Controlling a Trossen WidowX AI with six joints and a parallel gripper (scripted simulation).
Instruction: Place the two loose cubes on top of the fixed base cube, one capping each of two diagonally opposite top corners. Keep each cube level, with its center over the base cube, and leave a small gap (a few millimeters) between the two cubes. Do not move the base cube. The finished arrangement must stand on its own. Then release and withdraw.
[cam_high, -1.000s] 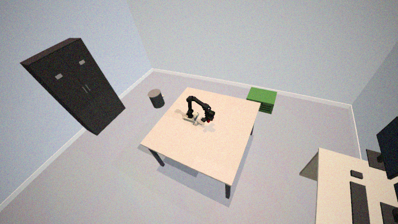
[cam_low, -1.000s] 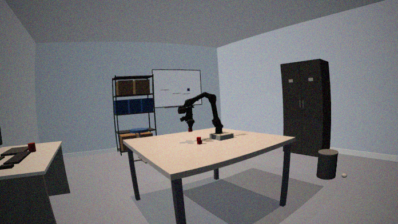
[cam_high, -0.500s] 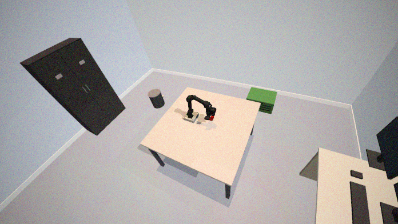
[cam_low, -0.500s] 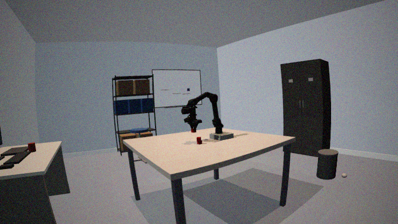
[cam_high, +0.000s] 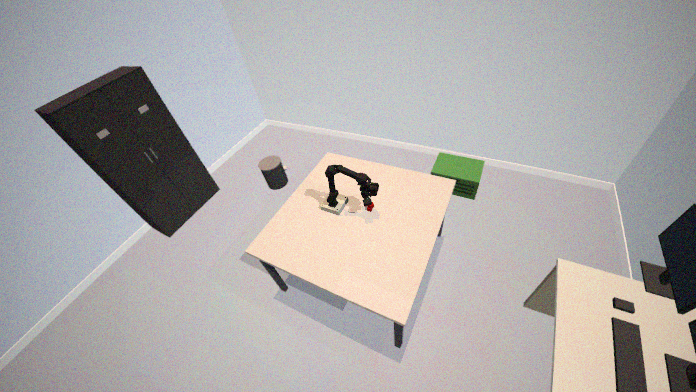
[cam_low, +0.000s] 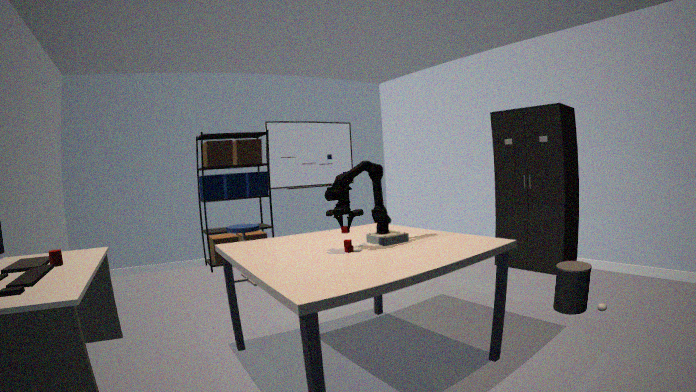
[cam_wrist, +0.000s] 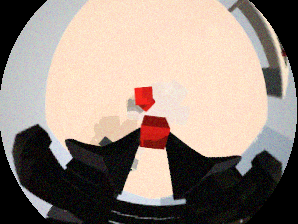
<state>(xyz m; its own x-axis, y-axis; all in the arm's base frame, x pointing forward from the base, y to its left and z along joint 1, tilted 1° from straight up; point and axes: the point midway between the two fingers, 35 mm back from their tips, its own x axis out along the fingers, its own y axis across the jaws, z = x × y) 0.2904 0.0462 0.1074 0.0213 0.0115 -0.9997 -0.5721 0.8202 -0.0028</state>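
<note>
My gripper (cam_low: 345, 227) is shut on a red loose cube (cam_low: 345, 230) (cam_wrist: 154, 136), held in the air above the table. The fixed base cube (cam_low: 349, 249) (cam_wrist: 148, 105) is red and stands on the table. The other red loose cube (cam_low: 347, 242) (cam_wrist: 143, 94) appears to rest on it, offset toward a corner and partly hiding it in the wrist view. The held cube is higher than this stack, with a visible gap between them in the exterior view. In the top view the red shapes at the gripper (cam_high: 369, 204) are too small to separate.
The wooden table (cam_high: 345, 265) (cam_low: 400, 270) carries the arm's grey base plate (cam_high: 332, 206) (cam_low: 388, 239), behind the stack in the exterior view. A separate desk (cam_high: 580, 320) (cam_low: 85, 277) stands apart, with a red mug-like object (cam_low: 55, 257) on it.
</note>
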